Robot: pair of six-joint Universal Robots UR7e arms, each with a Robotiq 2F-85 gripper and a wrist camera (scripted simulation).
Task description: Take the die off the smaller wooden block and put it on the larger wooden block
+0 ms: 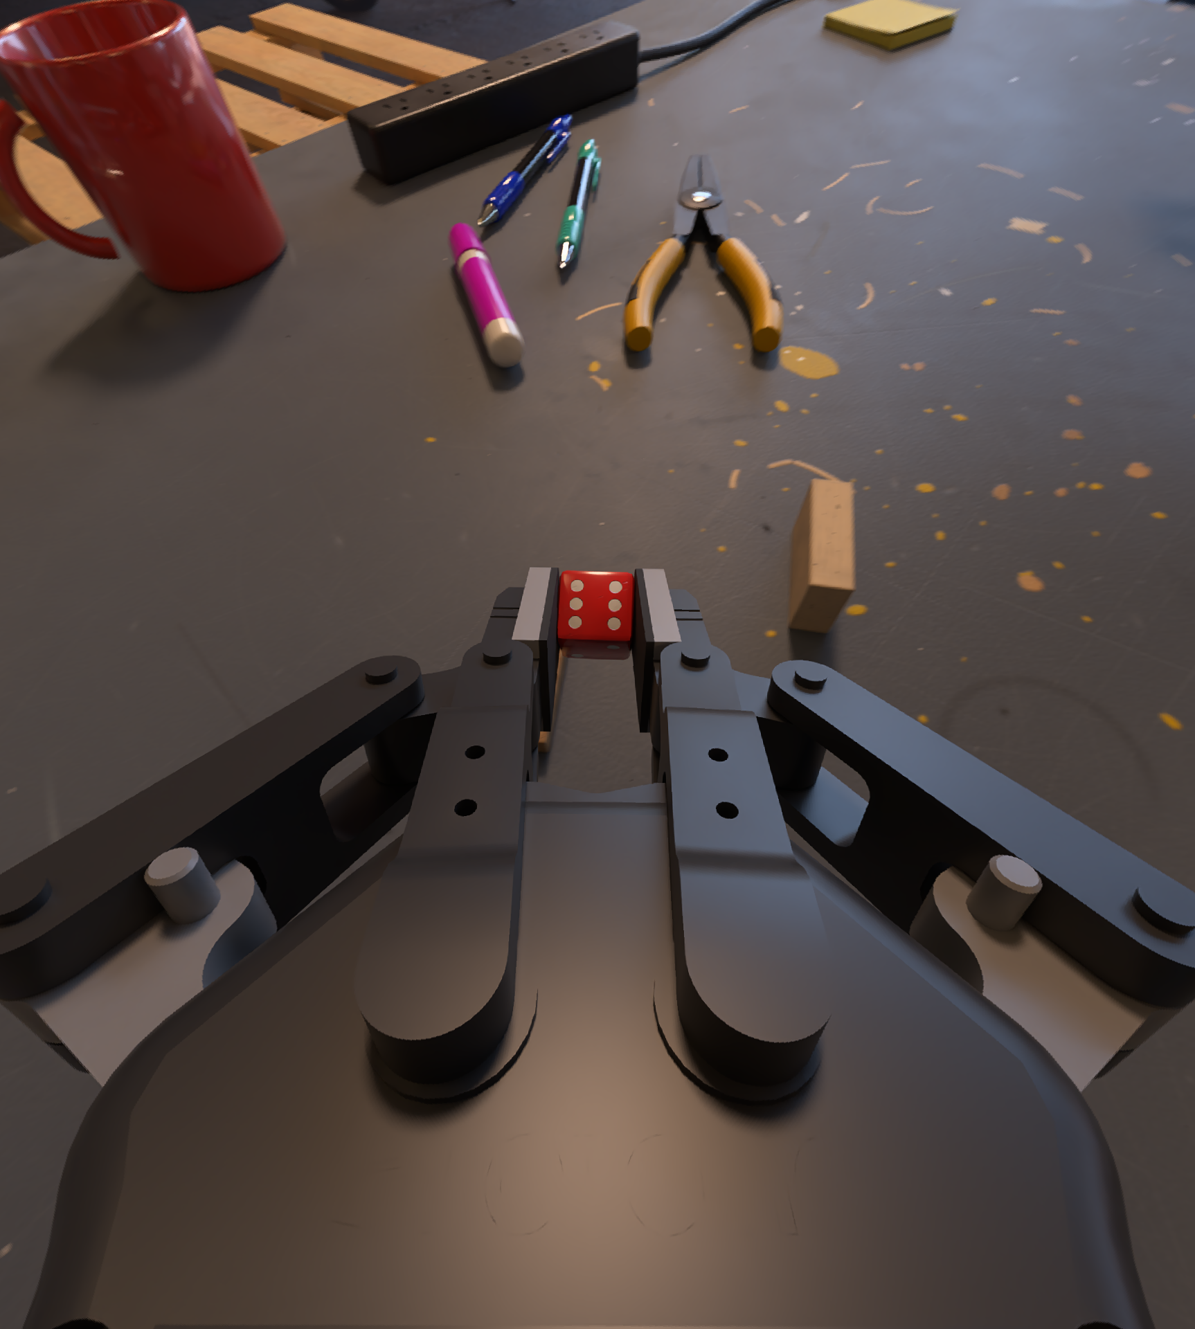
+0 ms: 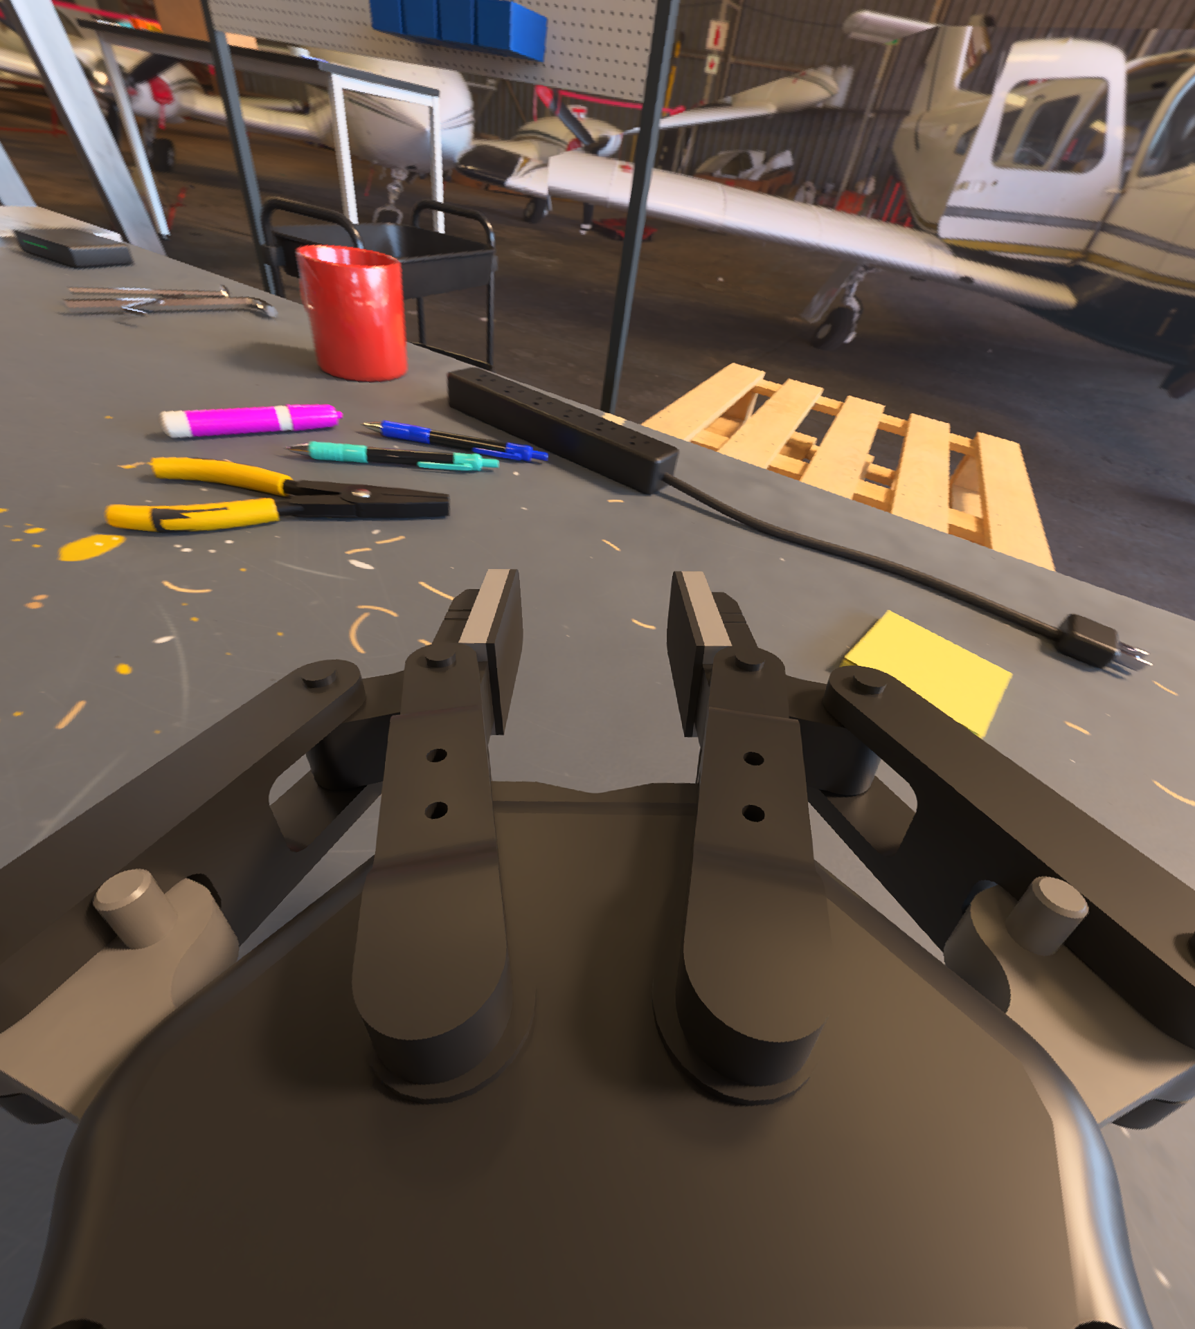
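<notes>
In the left wrist view my left gripper [image 1: 594, 608] is shut on the red die [image 1: 594, 605], whose face with white pips is turned to the camera. A wooden block [image 1: 823, 555] stands on the dark table to the right of the fingers, apart from them. A thin sliver of another wooden piece [image 1: 556, 694] shows just under the left finger; the rest is hidden, so I cannot tell its size. In the right wrist view my right gripper [image 2: 594, 633] is open and empty above the bare table. No die or block shows in that view.
Ahead of the left gripper lie a pink marker [image 1: 485, 295], two pens [image 1: 578, 205], yellow-handled pliers [image 1: 702, 259], a black power strip [image 1: 494, 97] and a red mug [image 1: 131, 144]. A yellow pad of sticky notes [image 2: 929, 672] lies by the right gripper. A wooden pallet [image 2: 861, 460] is beyond the table edge.
</notes>
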